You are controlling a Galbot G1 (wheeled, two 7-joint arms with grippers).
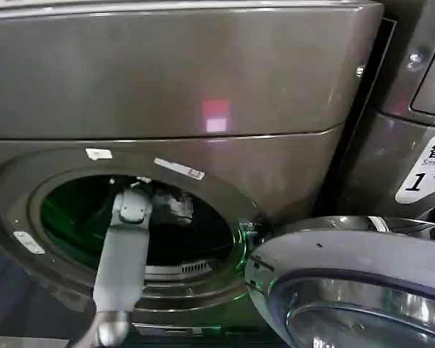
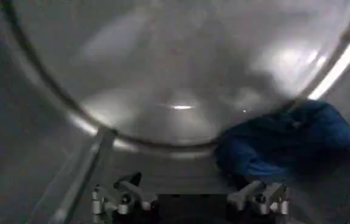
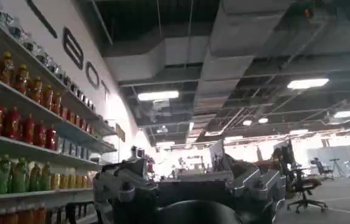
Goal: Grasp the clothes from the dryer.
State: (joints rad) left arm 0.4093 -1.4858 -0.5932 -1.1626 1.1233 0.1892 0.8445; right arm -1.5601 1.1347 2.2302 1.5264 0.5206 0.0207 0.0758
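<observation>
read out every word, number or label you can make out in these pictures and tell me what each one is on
"1", with "Smart" in small print above it and characters too cut off to read: white sticker on the neighbouring machine at right.
"BOT", large dark letters, start of the word cut off: white wall above the drink shelves.
Small white stickers around the porthole of the dryer: too blurred to read.
Bottle labels on the shelves: too small to read.

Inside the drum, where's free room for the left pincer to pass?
The left pincer, open, is inside the dryer. The bare drum floor ahead of it toward the rear wall is free. One side is crowded by the dark blue garment. The right pincer points away at the room.
</observation>
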